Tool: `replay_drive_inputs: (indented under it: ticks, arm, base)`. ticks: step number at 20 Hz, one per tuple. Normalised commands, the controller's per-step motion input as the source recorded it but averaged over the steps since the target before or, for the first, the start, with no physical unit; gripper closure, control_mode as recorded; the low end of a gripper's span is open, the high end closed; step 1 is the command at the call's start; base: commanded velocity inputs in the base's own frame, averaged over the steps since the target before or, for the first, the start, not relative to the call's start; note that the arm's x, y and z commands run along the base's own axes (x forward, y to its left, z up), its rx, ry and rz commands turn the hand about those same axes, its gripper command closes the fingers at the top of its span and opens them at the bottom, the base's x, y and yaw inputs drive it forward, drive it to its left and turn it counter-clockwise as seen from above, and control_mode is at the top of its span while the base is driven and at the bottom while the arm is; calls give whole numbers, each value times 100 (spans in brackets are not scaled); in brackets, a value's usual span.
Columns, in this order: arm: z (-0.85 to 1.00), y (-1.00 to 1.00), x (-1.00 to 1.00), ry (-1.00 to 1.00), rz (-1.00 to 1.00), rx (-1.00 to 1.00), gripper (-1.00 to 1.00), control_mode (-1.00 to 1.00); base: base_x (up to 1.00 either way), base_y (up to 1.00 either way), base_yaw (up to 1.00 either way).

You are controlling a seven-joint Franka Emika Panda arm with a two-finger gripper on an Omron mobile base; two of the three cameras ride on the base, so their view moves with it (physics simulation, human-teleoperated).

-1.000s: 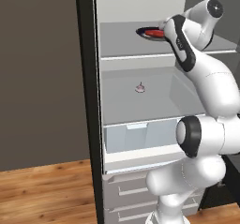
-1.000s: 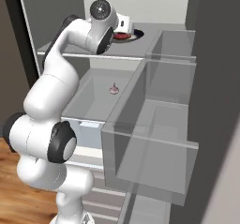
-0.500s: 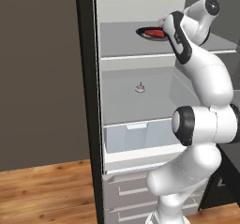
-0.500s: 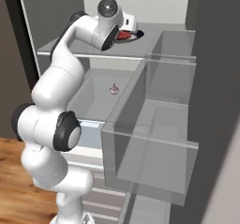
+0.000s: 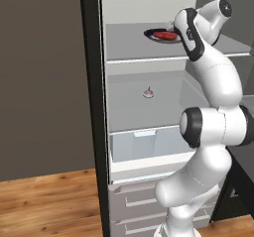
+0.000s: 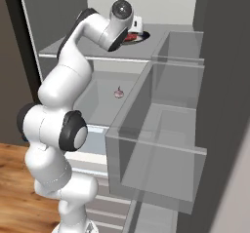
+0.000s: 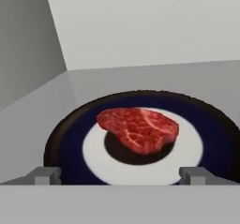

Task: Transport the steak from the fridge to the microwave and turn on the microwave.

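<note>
The tall grey fridge [image 5: 149,112] stands open around the claw, its pale grey interior split by shelves. The white arm reaches up into the top compartment, so everything else in the fridge lies below the claw: the middle shelf, then one translucent drawer [image 5: 149,144] under it, and below that two grey drawer fronts at the base. On the open door to the claw's right hang clear door bins [image 6: 161,144], stacked one above another; nothing can be seen inside them.

On the top shelf, just ahead of the claw, sits one dark round plate [image 7: 70,138] with a white ring. It holds one thing: the steak [image 7: 139,128], a small flat red piece of meat with pale marbling, lying on the dark middle of the plate, inside the white ring. In the left base view the plate [image 5: 151,33] and the red steak [image 5: 164,34] show toward the back of that shelf, right beside the hand.

The claw [image 7: 120,175] has its two fingertips [image 7: 44,175] spread to their widest, one on either side of the plate's near rim, and it grips nothing; the steak lies between and beyond them, untouched.

On the middle shelf, well below the claw, stands one small pinkish object [image 5: 148,92], too small to identify.
</note>
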Motion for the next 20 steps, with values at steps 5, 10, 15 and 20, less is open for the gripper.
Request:
replay_drive_inputs:
  ticks: [5, 10, 15, 20]
  arm:
    - [-5, -1, 4, 1, 21, -6, -100, -100]
    - [3, 0, 4, 0, 13, -17, -100, -100]
    - [5, 0, 7, 4, 9, -20, -100, -100]
    - [0, 0, 6, 7, 4, -13, -100, -100]
  base:
    - [0, 0, 0]
    - [0, 0, 0]
    - [0, 0, 0]
    - [0, 0, 0]
